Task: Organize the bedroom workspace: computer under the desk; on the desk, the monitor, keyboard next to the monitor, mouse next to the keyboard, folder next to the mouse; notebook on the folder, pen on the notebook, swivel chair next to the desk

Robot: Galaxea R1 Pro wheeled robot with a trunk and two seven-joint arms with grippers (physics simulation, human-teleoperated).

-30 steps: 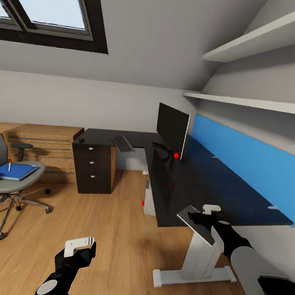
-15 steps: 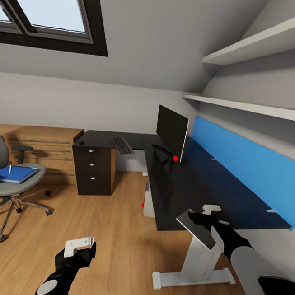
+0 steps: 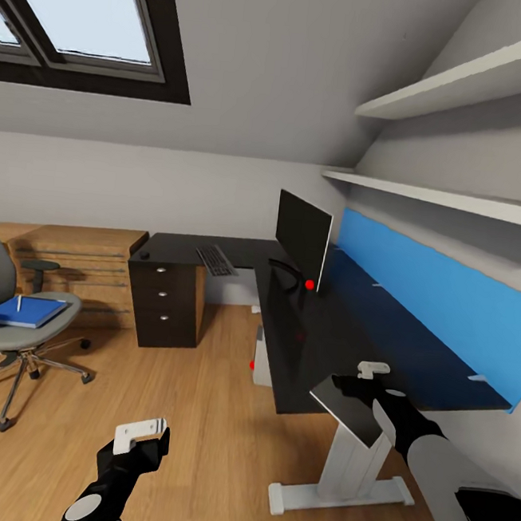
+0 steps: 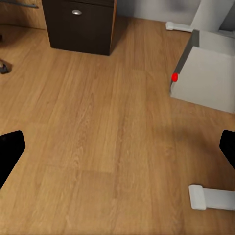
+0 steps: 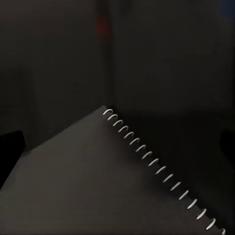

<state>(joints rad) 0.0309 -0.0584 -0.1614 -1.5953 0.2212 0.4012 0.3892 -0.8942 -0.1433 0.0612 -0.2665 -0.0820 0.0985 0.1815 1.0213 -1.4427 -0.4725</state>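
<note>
The black L-shaped desk point(image 3: 325, 331) carries the monitor point(image 3: 303, 231), the keyboard point(image 3: 216, 260) and, at its far left corner, the small black mouse point(image 3: 143, 255). The grey computer point(image 3: 262, 358) stands under it, also seen as a computer point(image 4: 205, 76) with a red dot. At the left, the swivel chair point(image 3: 4, 334) holds the blue folder point(image 3: 26, 311) with the pale pen point(image 3: 20, 300) on it. My right gripper point(image 3: 362, 386) is open above the spiral-bound notebook point(image 3: 347, 408) point(image 5: 88, 186), which lies jutting over the desk's near end. My left gripper point(image 3: 142, 436) point(image 4: 120, 147) hangs open above the floor.
A low light-wood cabinet point(image 3: 76, 261) stands behind the chair. The desk's black drawer unit point(image 3: 164, 302) and white leg with its foot point(image 3: 342, 478) rise from the wood floor point(image 3: 212, 416). A blue panel point(image 3: 441, 299) and wall shelves point(image 3: 472, 82) run along the right.
The whole picture has shifted slightly, so the camera has moved; the desk and chair sit a little lower in view. Both arms keep their pose, the notebook still on the desk's near end.
</note>
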